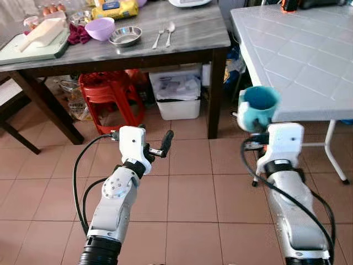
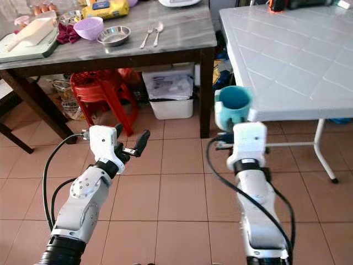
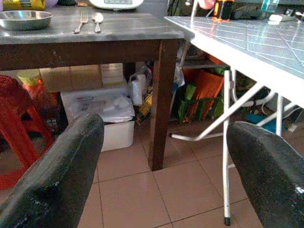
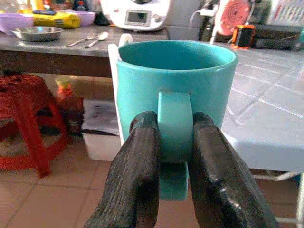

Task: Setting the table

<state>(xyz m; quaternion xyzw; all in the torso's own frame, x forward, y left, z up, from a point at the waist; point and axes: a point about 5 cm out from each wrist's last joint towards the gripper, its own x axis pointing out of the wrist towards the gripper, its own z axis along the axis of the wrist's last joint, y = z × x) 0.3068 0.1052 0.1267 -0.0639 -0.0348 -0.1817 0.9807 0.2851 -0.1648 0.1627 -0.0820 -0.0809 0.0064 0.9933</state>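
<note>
A teal mug (image 1: 259,105) is held upright by its handle in my right gripper (image 4: 175,142), just at the near edge of the white tiled table (image 1: 309,55). The mug (image 4: 175,90) is empty inside. My left gripper (image 1: 157,148) hangs open above the floor, with nothing between its fingers (image 3: 57,175). On the grey wooden table (image 1: 187,38) at the back lie a fork (image 1: 158,37) and a spoon (image 1: 170,32), beside a steel dish (image 1: 125,36) and a purple bowl (image 1: 100,28).
Under the grey table stand a red plastic stool (image 1: 107,99) and a white lidded bin (image 1: 176,94). A cutting board (image 1: 33,47), yellow packet (image 1: 116,8) and a white appliance (image 4: 135,13) sit on the grey table. The white table's legs (image 1: 333,152) reach the tiled floor.
</note>
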